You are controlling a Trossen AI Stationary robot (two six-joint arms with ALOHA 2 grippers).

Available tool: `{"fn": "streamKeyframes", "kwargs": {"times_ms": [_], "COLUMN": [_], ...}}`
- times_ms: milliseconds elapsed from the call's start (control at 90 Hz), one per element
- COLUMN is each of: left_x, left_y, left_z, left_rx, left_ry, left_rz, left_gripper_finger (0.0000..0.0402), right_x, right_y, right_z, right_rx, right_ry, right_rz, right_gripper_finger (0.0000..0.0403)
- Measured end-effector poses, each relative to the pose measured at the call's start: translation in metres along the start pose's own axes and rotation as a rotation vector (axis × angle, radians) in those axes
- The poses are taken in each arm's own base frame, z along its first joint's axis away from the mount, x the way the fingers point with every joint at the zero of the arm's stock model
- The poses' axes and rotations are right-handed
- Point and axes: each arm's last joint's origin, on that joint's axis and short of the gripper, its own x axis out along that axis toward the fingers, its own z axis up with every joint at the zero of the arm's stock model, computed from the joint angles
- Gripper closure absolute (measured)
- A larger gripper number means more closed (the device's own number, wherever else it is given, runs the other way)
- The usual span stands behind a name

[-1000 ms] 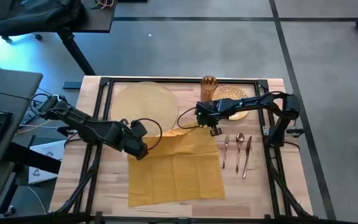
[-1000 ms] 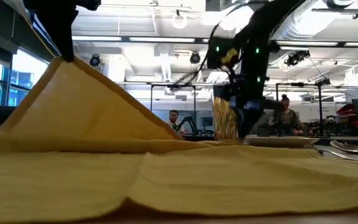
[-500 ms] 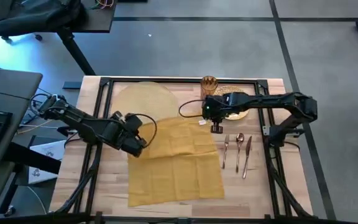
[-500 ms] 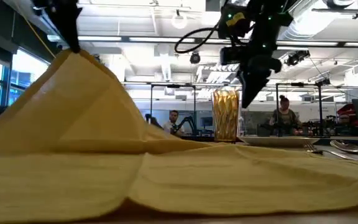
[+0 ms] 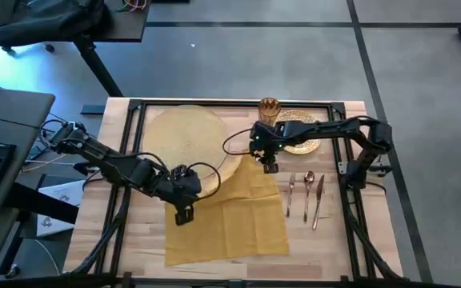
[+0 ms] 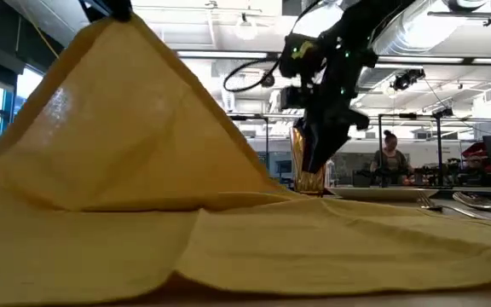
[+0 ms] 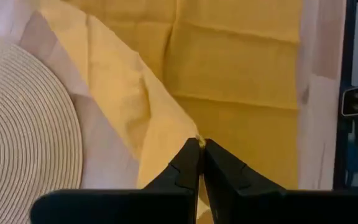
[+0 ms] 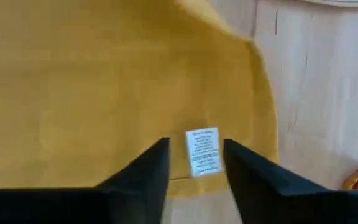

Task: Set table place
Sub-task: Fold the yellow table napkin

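Note:
A mustard-yellow napkin [image 5: 238,216] lies spread on the table [image 5: 342,240], with its far left corner lifted into a tall peak [image 6: 113,21]. My left gripper [image 5: 184,213] is shut on that corner. The round woven placemat [image 5: 186,134] lies flat at the far left and shows in the left wrist view too [image 7: 23,118]. My right gripper [image 8: 194,165] hovers open over the napkin's far right part, its fingers on either side of a white label [image 8: 202,152] without touching it. My left gripper pinches the tip of the napkin's far left corner [image 7: 198,142] between its two shut fingertips. The fingers come from above, pointing down. The corner is lifted high, and the cloth slopes down from it like a tent [image 6: 143,128] to the rest of the napkin on the table.
A gold patterned plate [image 5: 301,133] and a gold glass [image 5: 268,109] stand at the far right. A fork, spoon and knife [image 5: 306,196] lie right of the napkin. A black frame [image 5: 230,102] runs along the table's edges. Bare wood shows near the front edge.
My left gripper has moved toward the table's near edge and upward with the napkin's corner, so the cloth peak stands taller and folds over the flat part. My right gripper rose, then came back down and a little toward the left, over the napkin's far right part.

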Motion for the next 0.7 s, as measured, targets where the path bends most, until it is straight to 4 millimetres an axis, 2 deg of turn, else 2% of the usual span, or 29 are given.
{"fn": "streamKeyframes", "kwargs": {"times_ms": [89, 211, 511, 700], "left_x": [0.0, 0.0, -0.004, -0.006], "left_y": [0.0, -0.002, -0.015, -0.017], "left_z": [0.0, -0.001, -0.012, -0.018], "left_rx": [-0.023, -0.02, 0.107, 0.113], "left_ry": [0.002, 0.005, 0.041, 0.068], "left_rz": [-0.001, -0.008, -0.076, -0.064], "left_gripper_finger": [0.0401, 0.0401, 0.0401, 0.0402], "right_x": [0.007, 0.013, 0.02, 0.02], "right_y": [-0.003, -0.004, -0.003, -0.003], "right_z": [0.003, 0.006, 0.005, 0.005], "right_rx": [-0.003, -0.034, -0.107, -0.107], "right_ry": [0.011, -0.013, -0.029, -0.028], "right_rz": [-0.085, -0.083, -0.015, -0.014], "right_gripper_finger": [0.0211, 0.02, 0.0216, 0.0227]}}
